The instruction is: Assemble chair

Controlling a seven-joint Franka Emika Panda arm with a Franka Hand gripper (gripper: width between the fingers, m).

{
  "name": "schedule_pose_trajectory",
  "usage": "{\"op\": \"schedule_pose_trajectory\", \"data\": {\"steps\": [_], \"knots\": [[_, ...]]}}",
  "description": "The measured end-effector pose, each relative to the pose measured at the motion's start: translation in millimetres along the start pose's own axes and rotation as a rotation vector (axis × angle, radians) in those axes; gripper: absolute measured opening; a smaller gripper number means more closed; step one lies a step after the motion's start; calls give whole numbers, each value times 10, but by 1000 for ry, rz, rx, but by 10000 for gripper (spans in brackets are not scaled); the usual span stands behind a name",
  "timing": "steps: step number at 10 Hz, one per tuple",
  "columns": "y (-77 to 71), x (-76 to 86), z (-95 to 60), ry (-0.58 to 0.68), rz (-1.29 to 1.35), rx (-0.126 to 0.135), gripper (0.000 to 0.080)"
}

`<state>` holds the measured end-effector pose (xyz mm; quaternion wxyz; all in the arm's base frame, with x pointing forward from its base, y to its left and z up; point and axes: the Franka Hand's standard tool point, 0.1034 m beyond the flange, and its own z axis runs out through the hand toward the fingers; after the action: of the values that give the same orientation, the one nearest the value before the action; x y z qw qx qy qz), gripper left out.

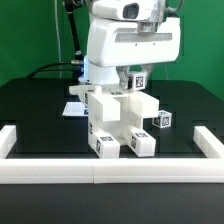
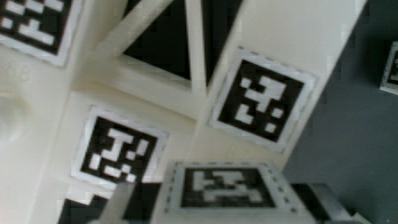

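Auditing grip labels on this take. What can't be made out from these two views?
1. Wrist view: tagged chair faces fill the left and middle, cut off by the frame; which part is unclear.
2. loose tagged block: exterior view, tag too small to read.
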<state>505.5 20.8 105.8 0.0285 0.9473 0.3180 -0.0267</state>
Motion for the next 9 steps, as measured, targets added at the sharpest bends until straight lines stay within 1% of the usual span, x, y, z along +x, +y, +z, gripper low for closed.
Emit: {"op": "schedule_pose_trajectory", "data": {"steps": [3, 6, 9], "knots": [[0, 0, 0, 0, 14, 0, 276], [-4, 3, 0, 0, 280, 1, 276], [-7, 4, 0, 1, 428, 1, 276]]}}
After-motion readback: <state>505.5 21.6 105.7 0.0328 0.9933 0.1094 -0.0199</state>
